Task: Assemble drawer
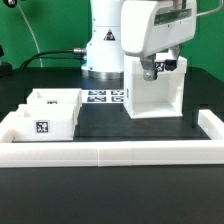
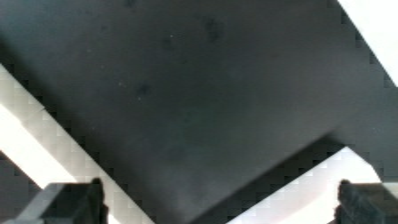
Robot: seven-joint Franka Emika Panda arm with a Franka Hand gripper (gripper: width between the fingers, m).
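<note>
The tall white drawer box stands upright on the black table at the exterior view's right, its open side facing front. Two small white trays with black-and-white tags sit together at the left; their knobs do not show. My gripper hangs at the box's top edge, fingers pointing down. In the wrist view the two dark fingertips stand far apart with only dark surface and white edges between them. The gripper is open and holds nothing.
The marker board lies flat behind the trays, in front of the arm's base. A low white wall borders the table's front and sides. Bare black table lies between the trays and the box.
</note>
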